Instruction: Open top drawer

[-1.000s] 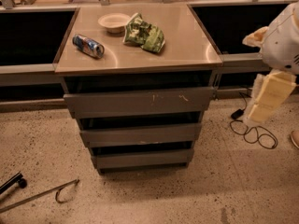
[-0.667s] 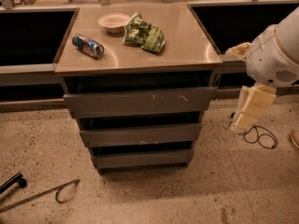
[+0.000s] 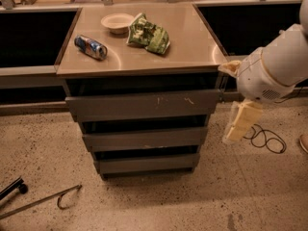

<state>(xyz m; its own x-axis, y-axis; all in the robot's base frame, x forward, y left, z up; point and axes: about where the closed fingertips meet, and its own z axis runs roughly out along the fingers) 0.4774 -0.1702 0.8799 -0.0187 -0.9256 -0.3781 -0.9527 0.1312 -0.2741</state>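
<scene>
The top drawer (image 3: 142,105) is the widest grey front of the cabinet, just under the tabletop, with small whitish scratches on its panel. It sits pushed in, and its tray does not show. Two narrower drawer fronts (image 3: 144,138) lie below it. My gripper (image 3: 239,124) is cream-coloured and hangs down from the white arm (image 3: 269,71), just to the right of the top drawer's right end, at the height of that drawer. It is not touching the drawer and holds nothing I can see.
On the cabinet top (image 3: 192,42) lie a blue can (image 3: 90,47) on its side, a white bowl (image 3: 117,22) and a green snack bag (image 3: 148,33). A black cable (image 3: 264,138) lies on the floor at right. A metal rod (image 3: 43,201) lies at the lower left.
My arm and gripper have moved left, from the far right of the view to just beside the cabinet's right side. The drawers and the things on top have not moved.
</scene>
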